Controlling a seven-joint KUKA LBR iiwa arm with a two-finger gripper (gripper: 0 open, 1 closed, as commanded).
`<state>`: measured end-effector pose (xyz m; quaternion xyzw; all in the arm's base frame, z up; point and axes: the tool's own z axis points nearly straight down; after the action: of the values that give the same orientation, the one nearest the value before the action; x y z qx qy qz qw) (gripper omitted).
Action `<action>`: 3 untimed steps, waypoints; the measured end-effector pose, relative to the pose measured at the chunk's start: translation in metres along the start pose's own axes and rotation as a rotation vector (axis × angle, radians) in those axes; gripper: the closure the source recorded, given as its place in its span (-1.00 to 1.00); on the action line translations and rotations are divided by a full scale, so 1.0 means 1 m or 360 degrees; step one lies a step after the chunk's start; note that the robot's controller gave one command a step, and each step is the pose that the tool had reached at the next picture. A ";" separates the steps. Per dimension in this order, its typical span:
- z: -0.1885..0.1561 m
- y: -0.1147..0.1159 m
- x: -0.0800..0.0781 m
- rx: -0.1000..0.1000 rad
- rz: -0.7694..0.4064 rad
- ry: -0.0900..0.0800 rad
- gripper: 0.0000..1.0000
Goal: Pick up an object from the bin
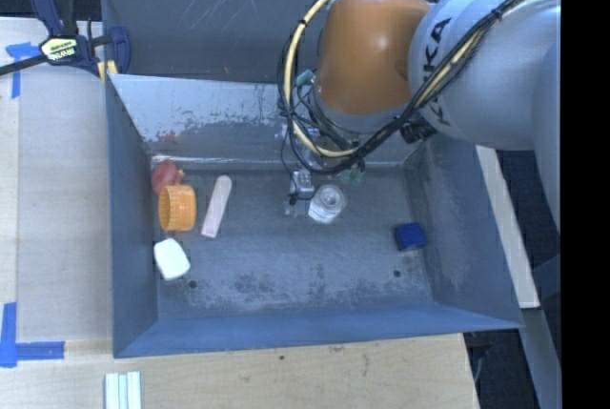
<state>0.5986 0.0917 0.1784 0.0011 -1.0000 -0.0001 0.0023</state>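
Tool (303, 195) hangs low in the back middle of the grey bin (129, 235), just beside a small clear round cap (328, 205), and I cannot tell whether it is open or grips anything.

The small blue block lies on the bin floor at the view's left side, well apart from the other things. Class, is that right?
Not quite. The small blue block lies on the bin floor at the view's right side, not the left, well apart from the other things. The camera view shows this.
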 end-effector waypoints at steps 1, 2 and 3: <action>-0.005 -0.001 -0.001 -0.0001 0.0005 -0.0013 -1.00; 0.110 0.072 -0.019 -0.0004 -0.0848 0.0000 -1.00; 0.047 0.069 -0.026 0.0000 -0.0533 -0.0020 -1.00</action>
<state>0.6242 0.1607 0.1313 0.1676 -0.9858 -0.0005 -0.0039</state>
